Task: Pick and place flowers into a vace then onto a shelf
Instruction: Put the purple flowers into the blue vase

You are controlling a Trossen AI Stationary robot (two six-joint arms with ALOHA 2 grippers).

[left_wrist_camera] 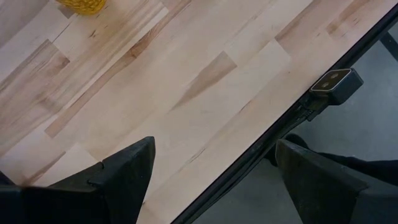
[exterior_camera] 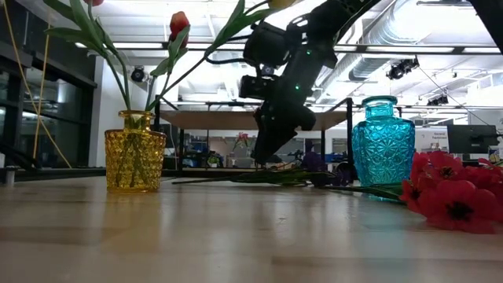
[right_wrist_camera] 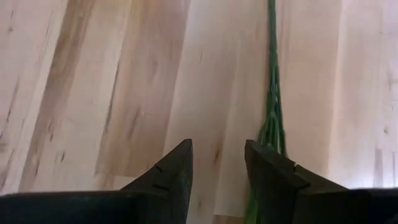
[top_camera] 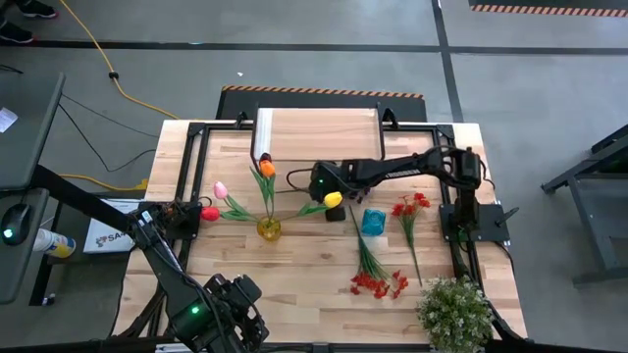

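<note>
The right gripper [right_wrist_camera: 217, 163] hangs low over mid-table, jaws narrowly parted and empty. A green flower stem [right_wrist_camera: 272, 93] lies flat on the table [right_wrist_camera: 124, 93] just beside one finger, its long axis running straight ahead. The left gripper [left_wrist_camera: 211, 174] waits wide open at the table's near edge.

Vase [top_camera: 269, 228] holding flowers [top_camera: 263, 178] sits mid-tabletop [top_camera: 294, 275], shelf [top_camera: 319, 132] at the far edge, potted plant [top_camera: 455, 312] at the near right corner.

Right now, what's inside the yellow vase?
The yellow vase holds several tulip stems: pink, orange and yellow heads fan out above it in the high view. In the low view the stems show only dimly through the patterned glass; their lower ends and any water cannot be made out.
</note>
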